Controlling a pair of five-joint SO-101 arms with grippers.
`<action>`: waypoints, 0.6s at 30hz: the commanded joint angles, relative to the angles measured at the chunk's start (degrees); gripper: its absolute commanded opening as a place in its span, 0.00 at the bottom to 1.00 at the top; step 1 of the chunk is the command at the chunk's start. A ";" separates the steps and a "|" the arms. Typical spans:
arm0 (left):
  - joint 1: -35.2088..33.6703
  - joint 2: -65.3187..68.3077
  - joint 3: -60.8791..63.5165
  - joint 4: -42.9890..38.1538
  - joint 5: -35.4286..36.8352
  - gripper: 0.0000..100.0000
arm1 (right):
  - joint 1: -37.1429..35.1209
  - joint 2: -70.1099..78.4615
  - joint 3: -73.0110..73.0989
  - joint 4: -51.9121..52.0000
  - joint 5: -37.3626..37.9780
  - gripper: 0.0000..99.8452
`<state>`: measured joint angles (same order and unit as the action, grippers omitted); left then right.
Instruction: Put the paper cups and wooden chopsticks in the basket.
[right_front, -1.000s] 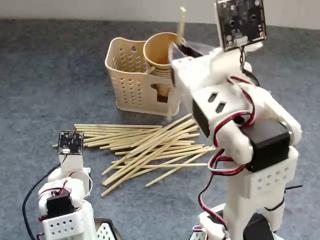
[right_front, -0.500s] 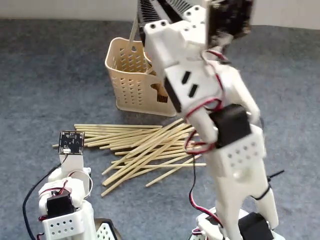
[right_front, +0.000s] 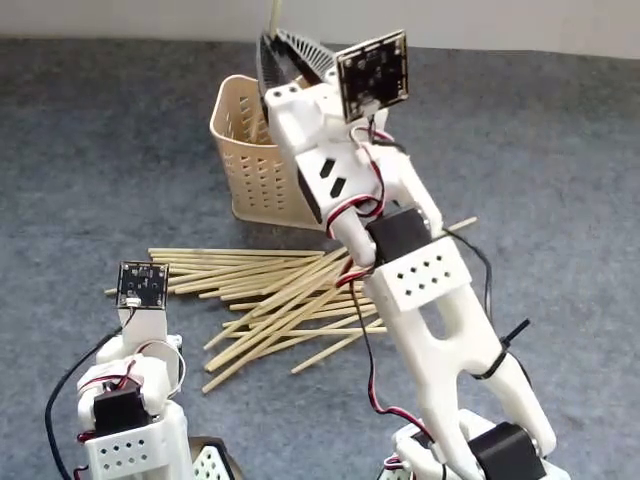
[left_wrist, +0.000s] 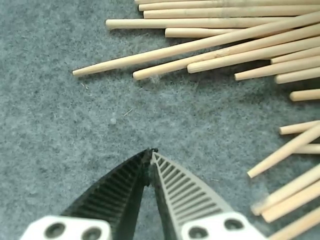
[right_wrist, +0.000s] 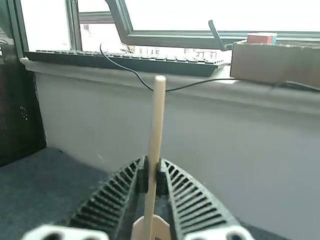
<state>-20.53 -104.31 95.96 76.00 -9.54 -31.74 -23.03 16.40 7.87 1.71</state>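
My right gripper (right_front: 275, 52) is high over the cream perforated basket (right_front: 243, 145), shut on one wooden chopstick (right_front: 275, 14) that points straight up. In the right wrist view the chopstick (right_wrist: 157, 120) stands clamped between the ridged fingers of that gripper (right_wrist: 151, 172). The right arm hides the right part of the inside of the basket. A loose pile of chopsticks (right_front: 285, 290) lies on the grey carpet in front of the basket. My left gripper (left_wrist: 151, 152) is shut with nothing in it, just above the carpet beside the tips of the nearest chopsticks (left_wrist: 200, 47).
The left arm (right_front: 130, 400) sits low at the near left. One chopstick end (right_front: 458, 226) sticks out to the right from behind the right arm. A pale wall (right_wrist: 240, 150) and a window sill (right_wrist: 150, 65) lie beyond the carpet.
The right arm has swung left with the chopstick, from beside the paper cups to over the basket's left part. It now hides the cups. The left arm has not moved.
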 joint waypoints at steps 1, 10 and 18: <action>0.84 -0.57 1.10 0.35 0.44 0.00 | -0.48 -0.22 1.80 -2.68 -0.44 0.01; 0.84 -0.57 1.10 0.35 0.44 0.00 | -0.84 -0.13 2.24 1.10 -0.70 0.10; 0.84 -0.57 1.10 0.35 0.44 0.00 | -1.45 -2.24 0.57 14.29 -0.53 0.14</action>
<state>-20.53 -104.31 95.96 76.00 -9.54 -32.35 -22.33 19.47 15.78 1.54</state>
